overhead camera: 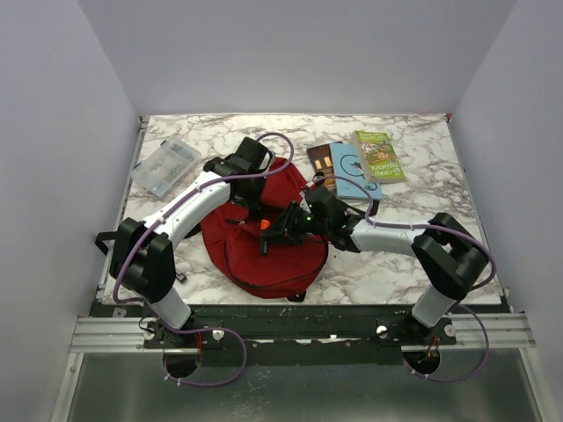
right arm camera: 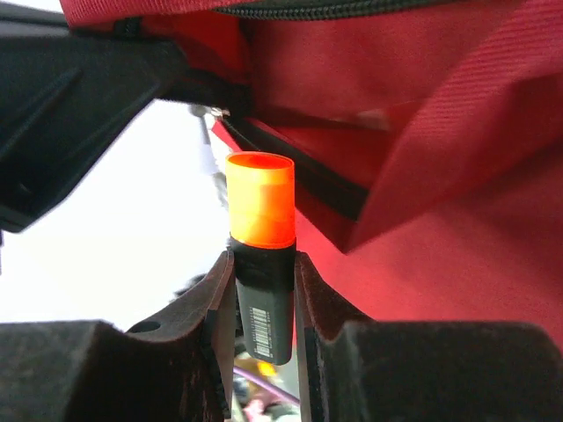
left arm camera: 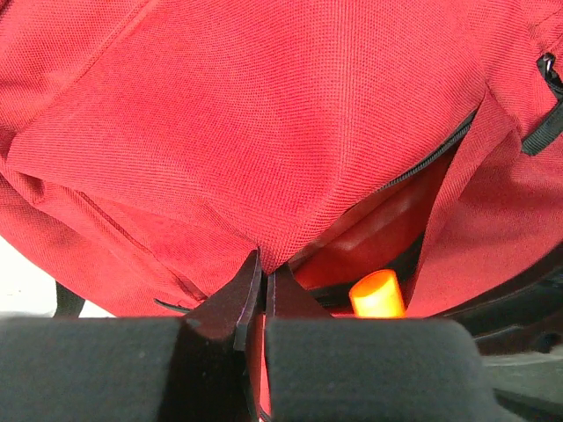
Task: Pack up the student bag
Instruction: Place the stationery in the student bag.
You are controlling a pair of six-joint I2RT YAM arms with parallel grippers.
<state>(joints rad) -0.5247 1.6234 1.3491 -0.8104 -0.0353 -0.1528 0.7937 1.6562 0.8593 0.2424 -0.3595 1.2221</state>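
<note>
The dark red student bag lies in the middle of the table. My left gripper is shut on the edge of the bag's fabric flap and holds the zipper opening lifted. My right gripper is shut on an orange-capped highlighter with a black body, its cap pointing at the opening. The orange cap shows at the bag's mouth in the left wrist view, and as an orange dot from above.
A clear plastic case lies at the back left. Books lie at the back right: a green one, a light blue one and a dark one. A black strap lies left of the bag.
</note>
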